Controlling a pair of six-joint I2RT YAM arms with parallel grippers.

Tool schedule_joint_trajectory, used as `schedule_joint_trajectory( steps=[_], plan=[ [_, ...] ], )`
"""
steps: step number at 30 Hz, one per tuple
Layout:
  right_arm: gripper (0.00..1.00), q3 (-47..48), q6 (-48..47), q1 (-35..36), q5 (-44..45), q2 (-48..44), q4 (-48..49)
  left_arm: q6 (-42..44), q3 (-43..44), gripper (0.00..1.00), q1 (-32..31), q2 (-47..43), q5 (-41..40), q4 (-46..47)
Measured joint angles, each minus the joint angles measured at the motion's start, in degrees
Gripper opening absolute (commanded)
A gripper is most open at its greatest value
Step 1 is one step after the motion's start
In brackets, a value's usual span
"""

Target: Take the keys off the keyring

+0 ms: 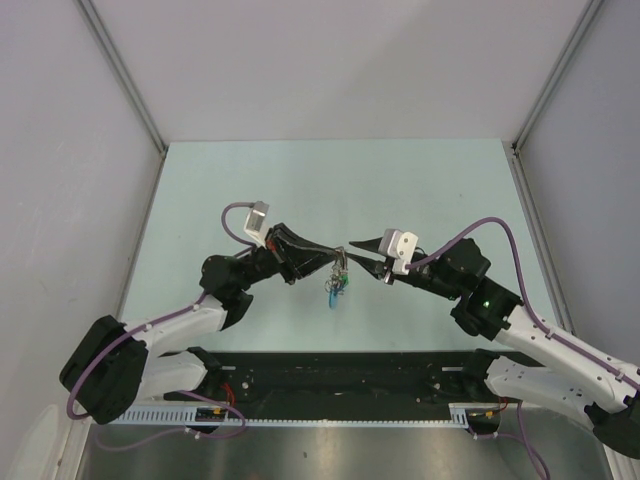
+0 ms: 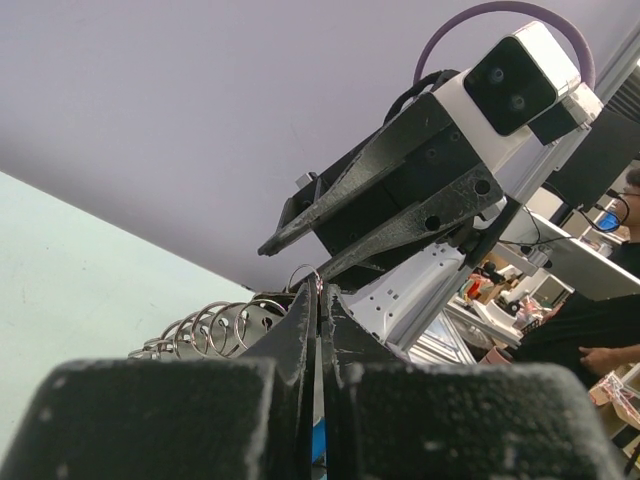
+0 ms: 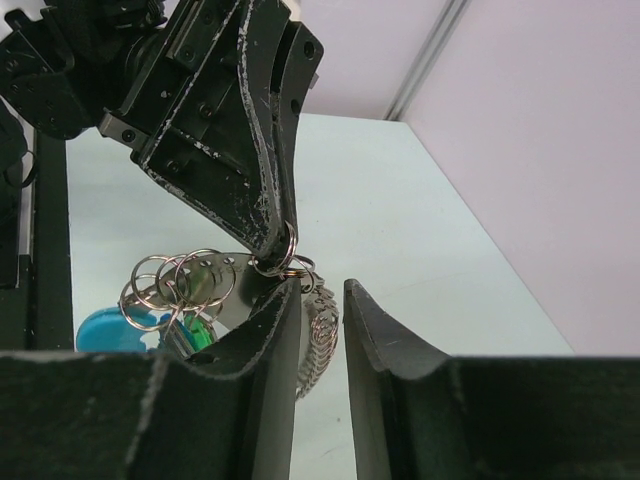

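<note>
Right now the left gripper (image 1: 337, 259) is pressed together on the keyring (image 3: 285, 264), pinching that thin loop at its very tips and holding the bunch up off the counter (image 1: 300, 190). The keys (image 1: 335, 284) dangle below the pinch, along with a cluster of split rings (image 3: 178, 285), a blue plastic piece (image 3: 105, 330) and a short chain (image 3: 318, 345). The right gripper (image 3: 320, 290) meets it almost tip to tip, its fingers spread with a clear gap and nothing gripped between them. One of its fingertips is just beside the pinched loop. The bunch hangs just under both sets of tips, slightly to the left arm's side, with its long axis straight down. The right arm is the free one. I judge it needs to drop a little and close on a single key below the ring while the left holds firm.
</note>
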Motion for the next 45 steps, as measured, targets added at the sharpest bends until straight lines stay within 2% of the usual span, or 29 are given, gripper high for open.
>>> schedule_joint_trajectory(
  steps=[6,10,12,15,16,18,30,45],
  plan=[
    [0.32,0.0,-0.3,0.0,-1.2,0.0,0.0,0.0,0.0,0.0,0.0,0.1,0.4,0.0],
    [0.31,0.0,-0.6,0.0,-3.1,0.0,-0.6,-0.2,0.0,0.0,0.0,0.5,1.1,0.0],
    [0.27,0.0,-0.8,-0.1,-3.5,0.0,-1.0,-0.6,0.1,0.01,0.1,0.8,2.0,0.1],
    [0.14,0.0,-1.3,-0.2,-4.0,0.0,-1.4,-1.0,0.3,0.01,0.2,1.2,2.3,0.1],
    [0.06,0.0,-1.4,-0.2,-4.1,0.0,-1.7,-1.1,0.4,0.0,0.2,1.3,2.3,0.1],
    [0.0,0.0,-1.4,-0.2,-4.2,0.0,-1.9,-1.0,0.4,0.0,0.3,1.3,2.3,0.1],
    [0.0,0.0,0.2,1.8,1.7,1.2,-0.1,2.5,0.3,0.0,0.3,-0.1,-2.7,-0.3],
    [0.0,0.0,0.3,9.4,16.2,7.3,3.5,8.1,-1.3,0.0,0.3,-7.6,-11.6,-10.2]
  ],
)
